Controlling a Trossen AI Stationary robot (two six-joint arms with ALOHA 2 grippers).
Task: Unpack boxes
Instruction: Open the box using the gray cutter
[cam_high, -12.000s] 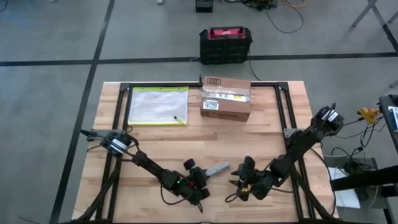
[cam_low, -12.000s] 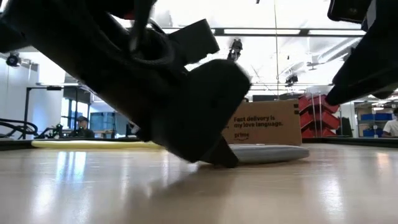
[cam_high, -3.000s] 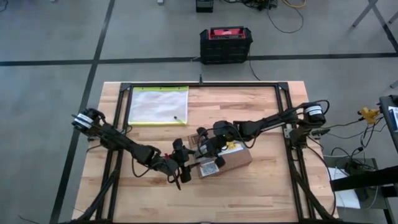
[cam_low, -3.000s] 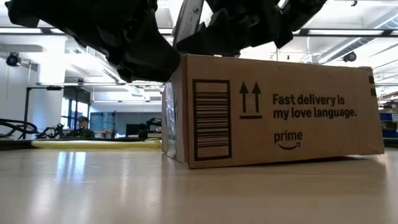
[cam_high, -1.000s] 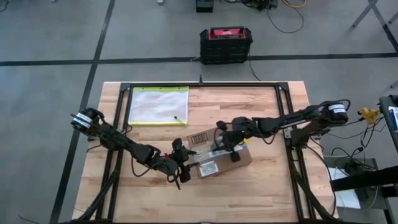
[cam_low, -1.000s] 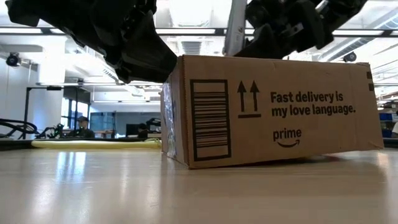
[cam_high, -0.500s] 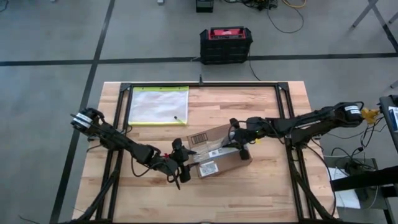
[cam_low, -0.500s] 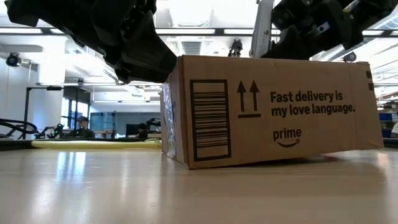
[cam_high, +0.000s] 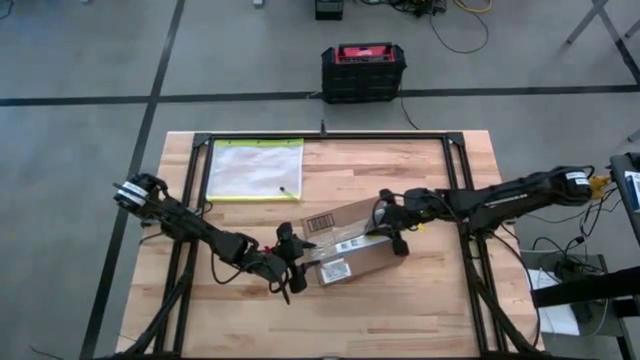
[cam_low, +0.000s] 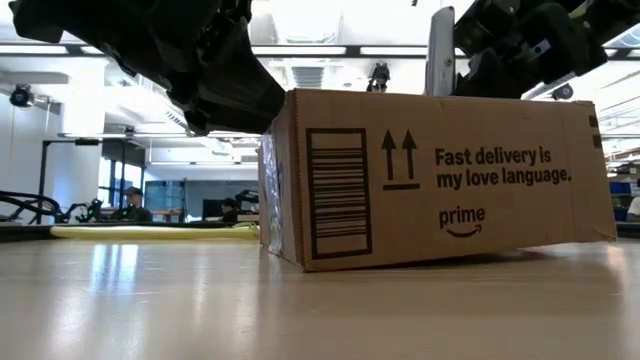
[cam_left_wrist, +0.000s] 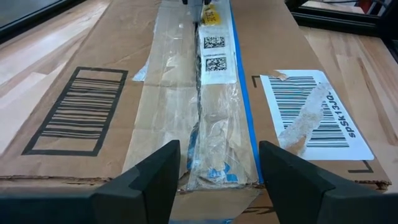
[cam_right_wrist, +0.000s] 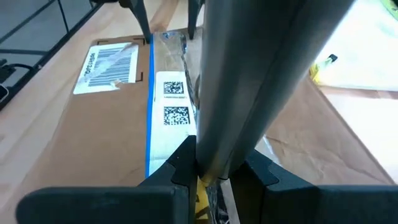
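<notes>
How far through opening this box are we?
Done: the cardboard box sits mid-table, and the tape seam looks slit along its length. In hand: the right gripper holds a grey cutter at the seam's far end, and the open left gripper straddles the near end. Left: the flaps lie flat and nothing is out.

Matt cardboard box, glossy tape

Brown box: black barcode print, white labels, blue stripe, possibly tape.
</notes>
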